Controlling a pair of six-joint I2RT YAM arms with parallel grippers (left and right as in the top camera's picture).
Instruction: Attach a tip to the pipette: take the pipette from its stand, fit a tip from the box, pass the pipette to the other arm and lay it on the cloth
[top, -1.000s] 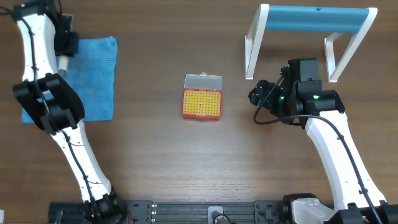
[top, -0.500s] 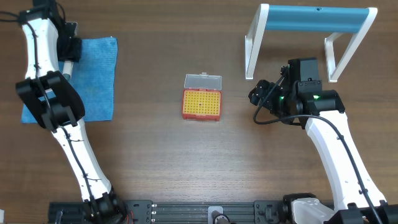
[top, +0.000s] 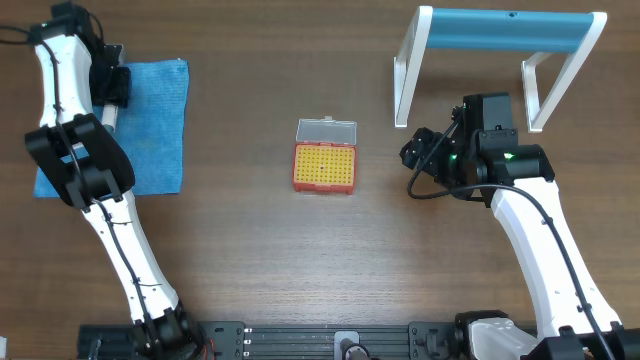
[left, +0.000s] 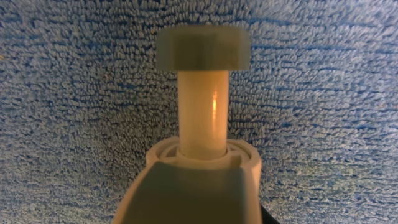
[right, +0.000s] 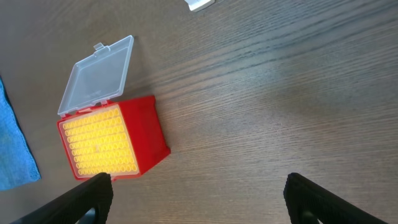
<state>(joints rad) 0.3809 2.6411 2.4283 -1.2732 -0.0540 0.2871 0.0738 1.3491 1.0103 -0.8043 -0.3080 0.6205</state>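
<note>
The grey and white pipette (top: 108, 116) is in my left gripper (top: 110, 92), shut on it low over the blue cloth (top: 155, 120) at the far left. In the left wrist view the pipette's plunger (left: 202, 106) points at the cloth (left: 68, 93) just beyond it. The red tip box (top: 324, 167) with yellow tips sits mid-table, its clear lid folded back. My right gripper (top: 418, 150) hangs open to the right of the box, nothing between its fingers. The right wrist view has the tip box (right: 106, 143) ahead of the right gripper (right: 199, 205).
The white and blue pipette stand (top: 510, 30) is at the back right, just behind my right arm. Bare wood lies between the cloth and the box and along the front. A corner of the cloth (right: 12, 149) shows in the right wrist view.
My left gripper has shifted slightly toward the front and right over the cloth with the pipette. The right arm has not moved.
</note>
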